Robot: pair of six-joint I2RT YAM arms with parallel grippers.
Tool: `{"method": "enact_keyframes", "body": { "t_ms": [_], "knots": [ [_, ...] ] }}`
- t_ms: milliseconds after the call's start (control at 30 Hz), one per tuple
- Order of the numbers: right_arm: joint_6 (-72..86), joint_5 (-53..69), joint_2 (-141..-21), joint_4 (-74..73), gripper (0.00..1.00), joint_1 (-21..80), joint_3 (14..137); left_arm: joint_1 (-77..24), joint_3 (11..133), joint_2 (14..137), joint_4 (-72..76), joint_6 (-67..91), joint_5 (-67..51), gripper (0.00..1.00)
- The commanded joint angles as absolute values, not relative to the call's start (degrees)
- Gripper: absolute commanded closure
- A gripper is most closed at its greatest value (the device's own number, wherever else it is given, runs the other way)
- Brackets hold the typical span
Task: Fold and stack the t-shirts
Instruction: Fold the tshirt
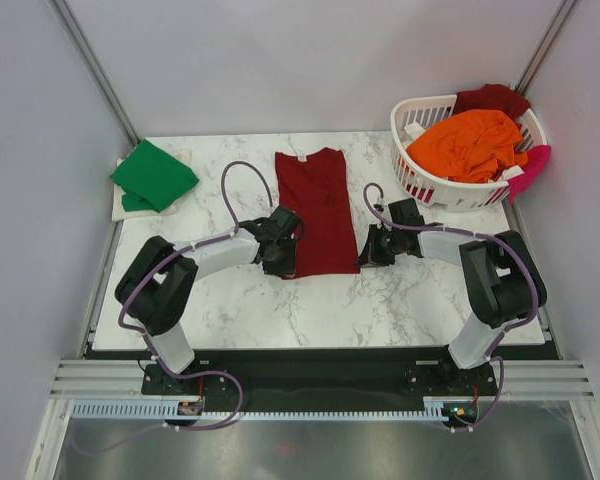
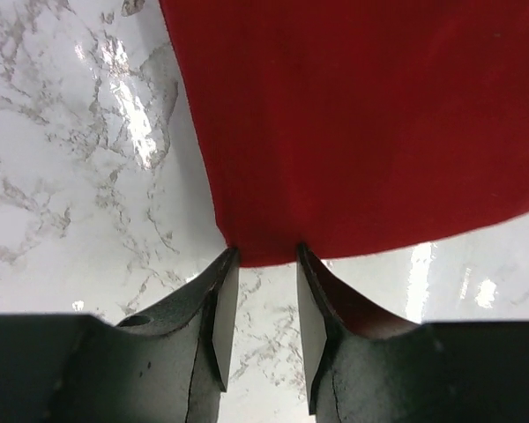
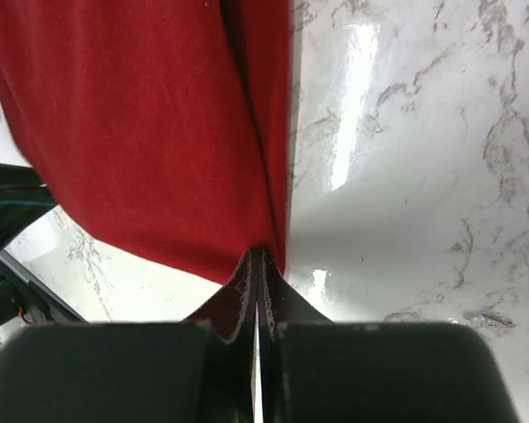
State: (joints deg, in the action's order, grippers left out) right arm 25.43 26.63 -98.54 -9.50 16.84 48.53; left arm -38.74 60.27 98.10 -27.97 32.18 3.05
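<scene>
A large dark red t-shirt [image 1: 318, 208] lies folded lengthwise into a long strip in the middle of the marble table [image 1: 240, 310]. My left gripper [image 1: 280, 262] is open at the strip's near left corner, its tips at the hem of the dark red shirt [image 2: 353, 123], with nothing between the jaws. My right gripper [image 1: 364, 256] is shut on the near right corner of the dark red shirt [image 3: 159, 132]. A bright green t-shirt [image 1: 154, 175] lies folded at the far left.
A white slotted laundry basket [image 1: 420, 175] stands at the far right, holding an orange shirt [image 1: 470, 145], a dark red one [image 1: 492, 98] and a pink one [image 1: 532, 168] hanging over its rim. White cloth shows under the green shirt.
</scene>
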Motion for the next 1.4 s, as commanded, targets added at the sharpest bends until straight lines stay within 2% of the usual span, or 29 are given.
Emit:
{"method": "enact_keyframes", "body": {
  "t_ms": [0,233,433,467,500,533,567,667,867,1033,1133,1267,1367],
  "knots": [
    [23.64,20.04,-99.58,-9.67,1.0,16.44,45.1,-38.76,58.8,100.81,-24.44,33.4,6.5,0.6],
    [23.82,12.32,-95.72,-12.3,1.0,16.44,40.96,-38.76,55.03,100.82,-22.76,34.01,5.63,0.62],
    [23.82,-4.29,-85.89,-22.66,1.0,18.19,43.5,-38.85,54.32,93.01,-26.45,33.92,3.69,0.62],
    [23.82,-5.18,-84.13,-23.81,0.95,18.72,44.11,-38.85,54.32,89.16,-27.33,34.36,3.34,0.6],
    [23.91,-6.4,-81.41,-26.34,0.85,18.81,44.9,-38.85,54.23,87.21,-28.12,34.45,3.17,0.58],
    [23.91,-6.59,-80.17,-27.32,0.71,18.72,46.13,-38.85,54.05,85.45,-29.34,34.54,3.16,0.55],
    [23.99,-6.68,-78.94,-28.12,0.49,18.81,46.58,-38.85,54.05,81.95,-29.96,34.45,3.51,0.48],
    [24.95,-5.19,-75.07,-29.71,0.22,18.72,47.02,-38.85,53.79,78.58,-30.85,34.45,4.39,0.39],
    [27.95,7.11,-74.96,-23.21,0.19,18.81,42.98,-38.76,53.0,79.71,-29.45,36.03,5.1,0.37],
    [30.22,12.03,-81.38,-14.78,0.25,18.81,40.08,-37.71,50.1,82.61,-22.78,36.65,0.36,0.34],
    [31.46,15.46,-84.81,-10.29,0.28,18.72,38.5,-36.92,48.43,83.32,-19.08,37.09,-1.75,0.25],
    [31.91,16.44,-87.36,-7.65,0.3,18.81,37.36,-35.69,47.46,84.02,-16.53,37.53,-2.2,0.19],
    [31.73,16.08,-88.33,-6.86,0.31,18.81,36.65,-35.42,46.85,85.08,-15.03,38.14,-2.37,0.18]
  ]
}}
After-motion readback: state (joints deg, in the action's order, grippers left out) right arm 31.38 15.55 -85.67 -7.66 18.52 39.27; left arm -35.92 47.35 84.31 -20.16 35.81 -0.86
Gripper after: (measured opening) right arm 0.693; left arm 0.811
